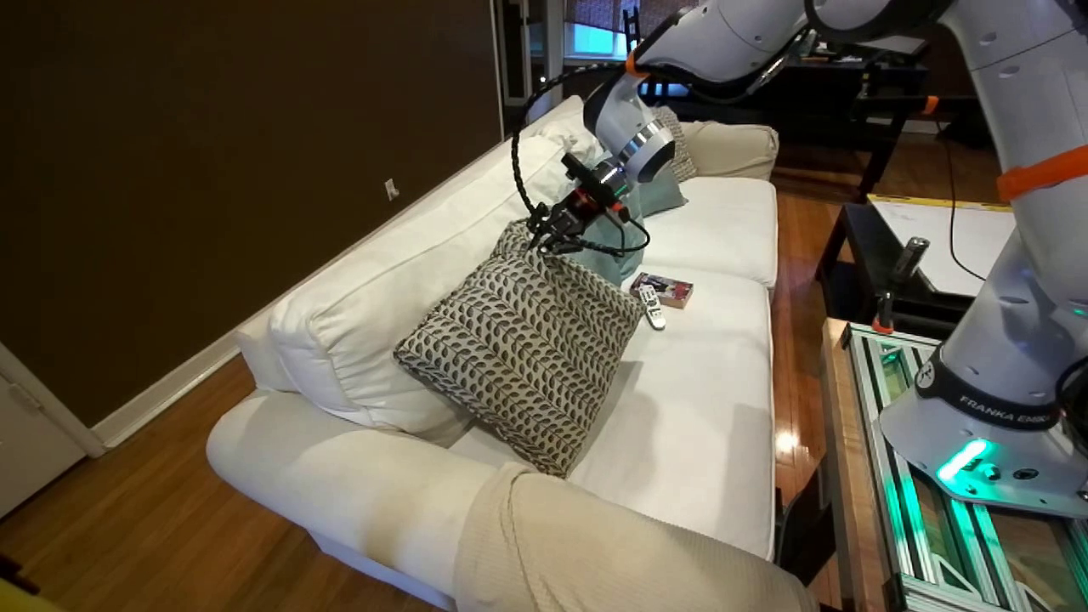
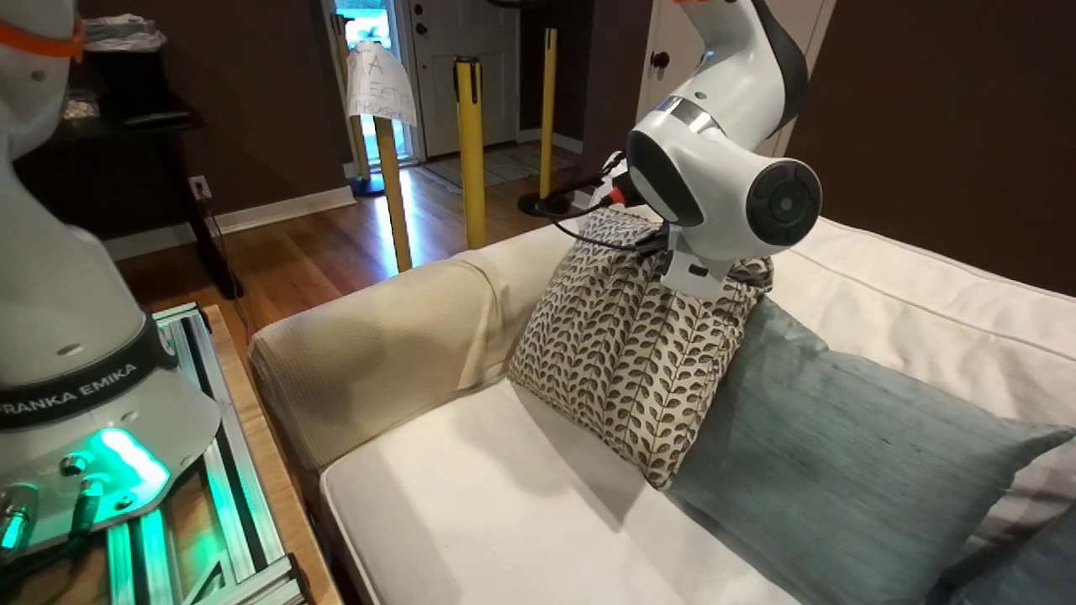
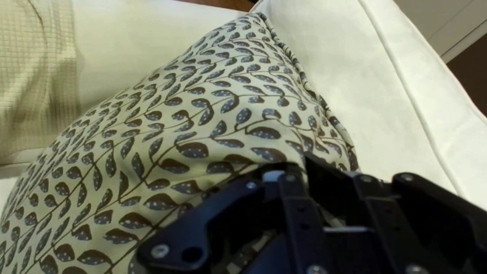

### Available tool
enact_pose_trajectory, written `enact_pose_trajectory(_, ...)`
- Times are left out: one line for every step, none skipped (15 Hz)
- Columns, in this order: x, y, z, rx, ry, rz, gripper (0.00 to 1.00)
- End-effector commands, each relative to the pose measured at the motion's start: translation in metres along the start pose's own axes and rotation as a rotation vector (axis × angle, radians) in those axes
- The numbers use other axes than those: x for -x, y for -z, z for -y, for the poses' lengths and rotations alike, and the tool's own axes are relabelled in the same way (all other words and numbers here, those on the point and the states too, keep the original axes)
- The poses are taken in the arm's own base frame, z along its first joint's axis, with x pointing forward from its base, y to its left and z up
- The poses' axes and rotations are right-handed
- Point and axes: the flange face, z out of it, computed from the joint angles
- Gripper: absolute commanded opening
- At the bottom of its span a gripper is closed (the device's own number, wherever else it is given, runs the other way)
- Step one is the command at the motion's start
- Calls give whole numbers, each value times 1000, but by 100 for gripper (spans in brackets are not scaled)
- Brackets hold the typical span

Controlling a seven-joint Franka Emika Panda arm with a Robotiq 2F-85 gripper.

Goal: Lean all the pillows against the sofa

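My fingers [image 3: 325,173] pinch top of leaf-patterned pillow [image 1: 523,357] | step, I judge: leaning it | next: settle against sofa [image 1: 374,314] back, release

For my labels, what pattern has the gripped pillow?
Dark leafy pattern on cream; the wrist view shows this pillow best.

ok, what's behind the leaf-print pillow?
The sofa's back cushion shows behind the leaf-print pillow; a teal pillow shows past its edge. The leaf-print pillow's rear face, and anything directly against it, is covered.
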Motion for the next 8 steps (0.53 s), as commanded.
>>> enact_pose_trajectory(-1, -9, 15, -50, -4, 11, 8)
enact_pose_trajectory(0, -8, 15, -39, -6, 9, 34)
enact_pose_trajectory(2, -1, 17, -32, -10, 5, 35)
enact_pose_trajectory(6, 7, 19, -16, -3, -2, 41)
enact_pose_trajectory(11, 17, 23, -18, 22, -26, 48)
enact_pose_trajectory(15, 25, 27, -21, 39, -34, 55)
enact_pose_trajectory(22, 34, 31, -24, 60, -44, 64)
enact_pose_trajectory(29, 42, 36, -25, 76, -48, 71)
